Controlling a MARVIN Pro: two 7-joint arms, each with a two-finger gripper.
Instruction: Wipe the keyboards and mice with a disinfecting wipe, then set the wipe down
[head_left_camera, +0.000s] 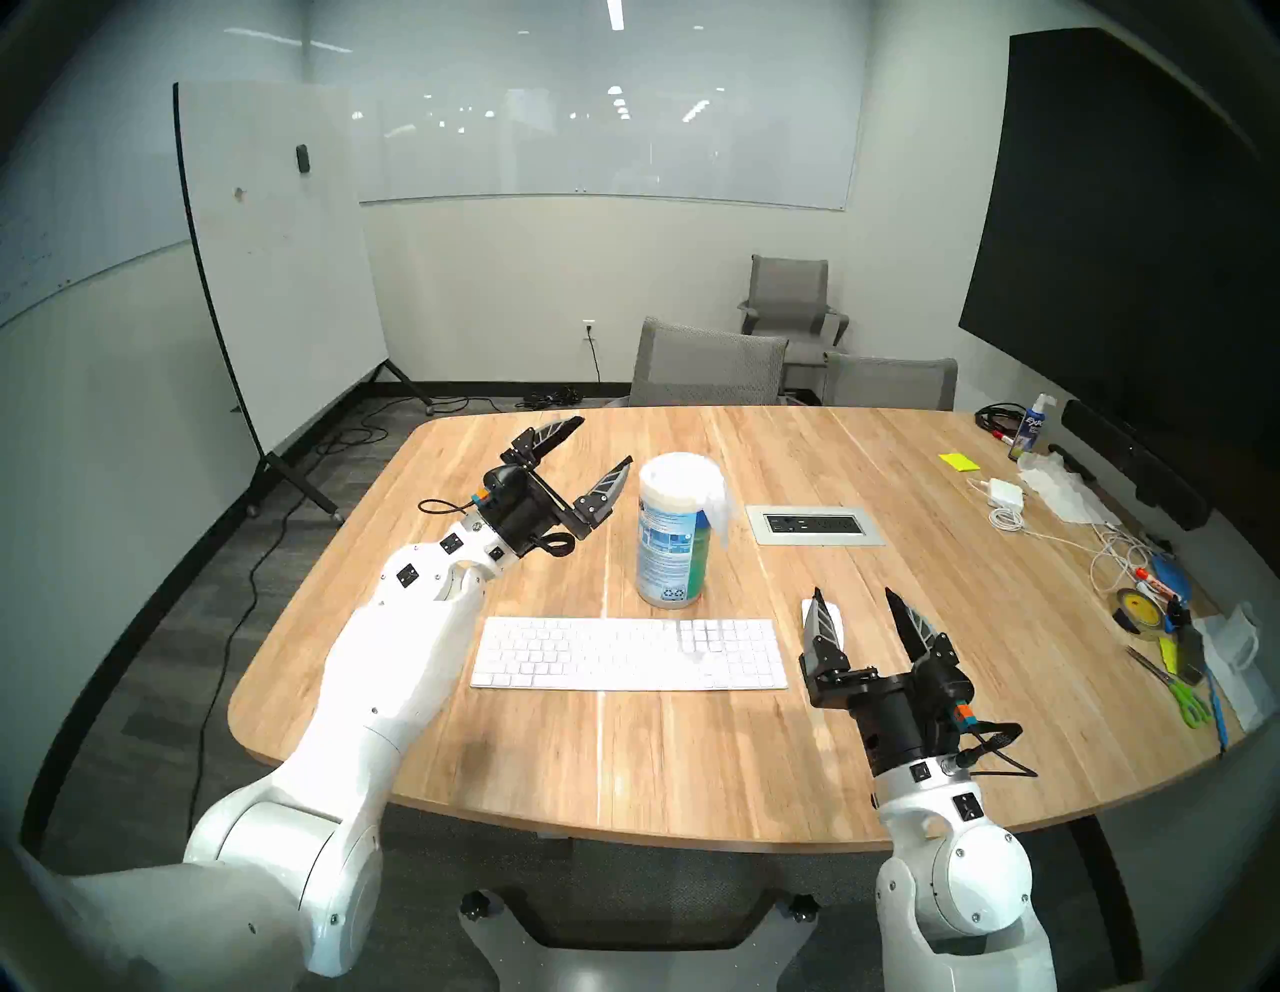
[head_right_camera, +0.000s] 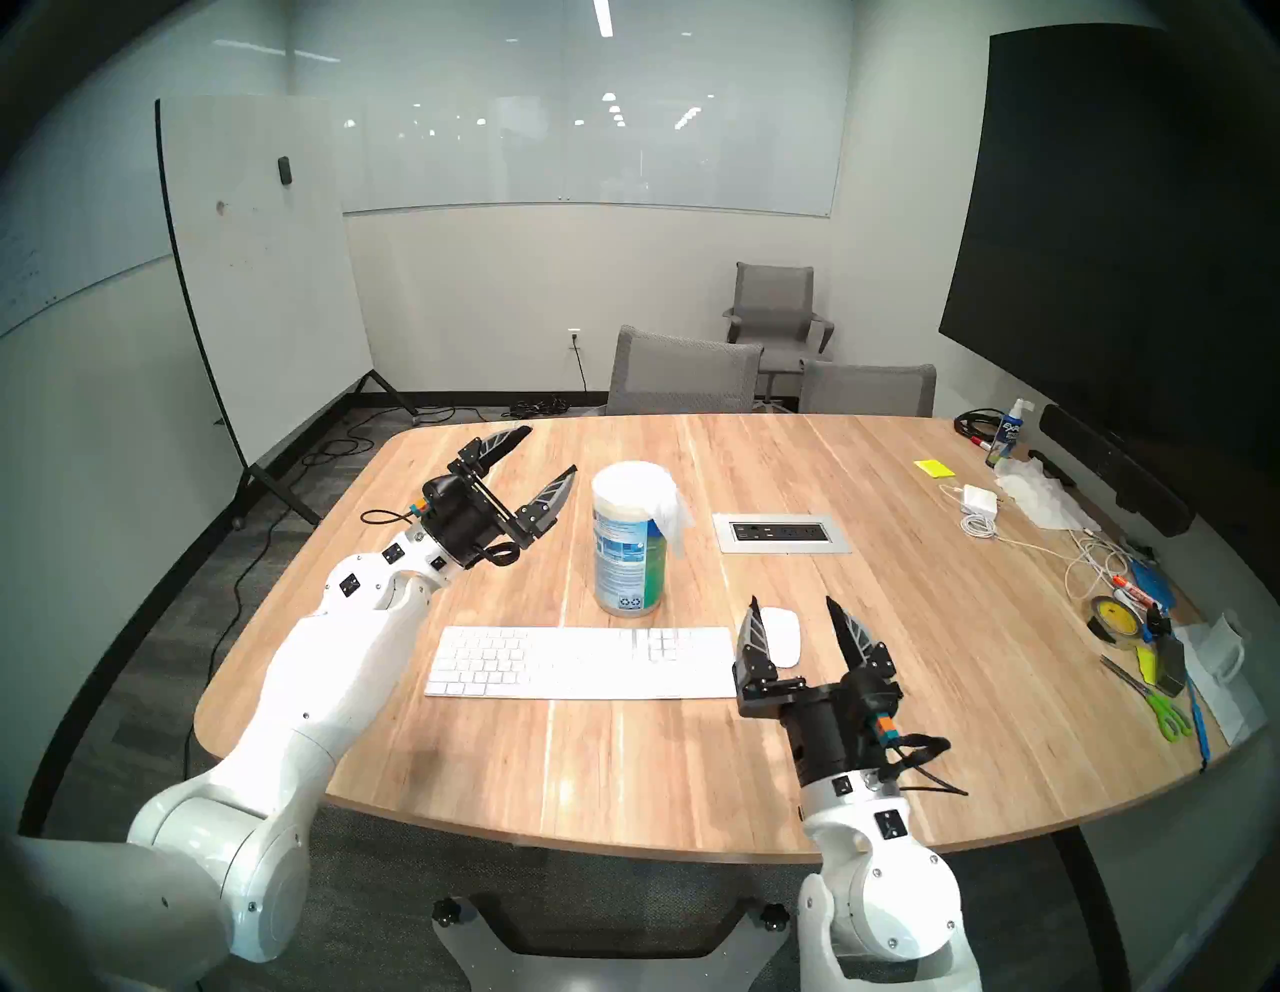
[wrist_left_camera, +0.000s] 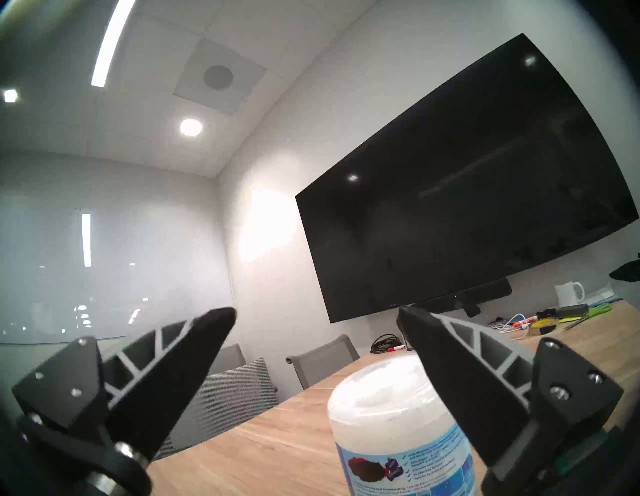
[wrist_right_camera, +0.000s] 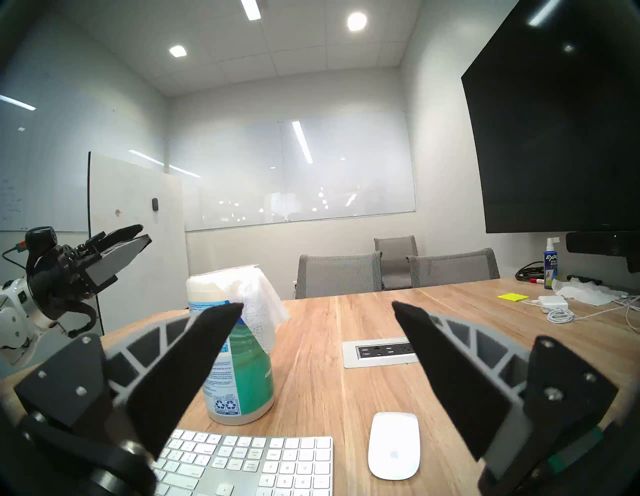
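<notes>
Left gripper (head_left_camera: 604, 445) held above the counter (head_left_camera: 692, 748) just left of the wipes canister (head_left_camera: 670, 547), jaws spread wide and empty, wipe (head_left_camera: 720, 509) draped from canister top, keyboard (head_left_camera: 627, 653) laid flat before canister, mouse (wrist_right_camera: 394, 445) beside keyboard's right end, right gripper (head_left_camera: 855, 601) raised near mouse, jaws wide, nothing gripped.

1. A white wipes canister (head_left_camera: 670, 530) with a blue-green label stood upright on the wooden table (head_left_camera: 692, 762).
2. Beyond it a power outlet panel (head_left_camera: 815, 524) sat flush in the tabletop.
3. A power adapter (head_left_camera: 1003, 492), yellow notes (head_left_camera: 956, 461) and a spray bottle (head_left_camera: 1030, 427) lay far right.
</notes>
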